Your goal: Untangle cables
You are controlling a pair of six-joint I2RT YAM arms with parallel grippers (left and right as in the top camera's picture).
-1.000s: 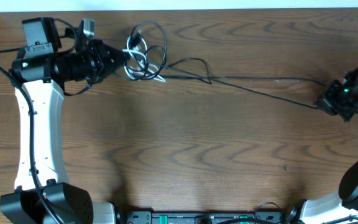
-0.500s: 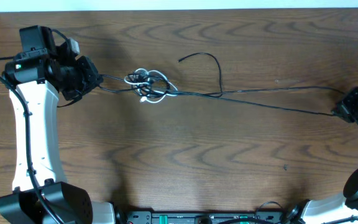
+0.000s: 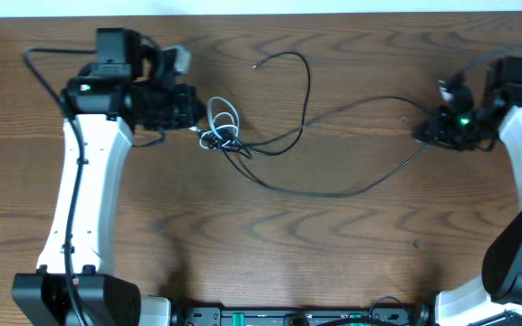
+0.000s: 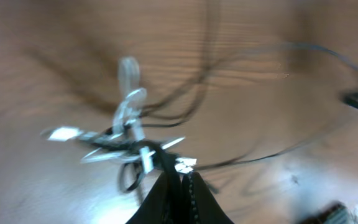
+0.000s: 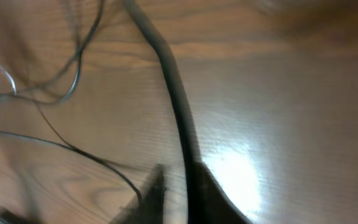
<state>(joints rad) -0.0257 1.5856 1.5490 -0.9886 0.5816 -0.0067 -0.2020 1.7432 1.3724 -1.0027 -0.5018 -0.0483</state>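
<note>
The cables form a small knot (image 3: 220, 134) left of centre held above the table, with white cable loops (image 3: 224, 116) wound into thin black cables. My left gripper (image 3: 195, 116) is shut on the knot's left side. In the left wrist view its jaws (image 4: 180, 177) pinch a strand beside the white cable (image 4: 129, 112). Two slack black cables (image 3: 333, 192) sag across to my right gripper (image 3: 427, 133), which is opening. One black free end (image 3: 259, 63) curls up behind the knot.
The brown wooden table (image 3: 270, 254) spans the view. Thicker black arm wires run along the left arm (image 3: 78, 172) and the right arm (image 3: 478, 65). The table's far edge (image 3: 270, 13) lies close behind both grippers.
My left gripper moved right and my right gripper moved left and farther back. The black cables, stretched taut before, now hang slack in curves. The knot shifted slightly right.
</note>
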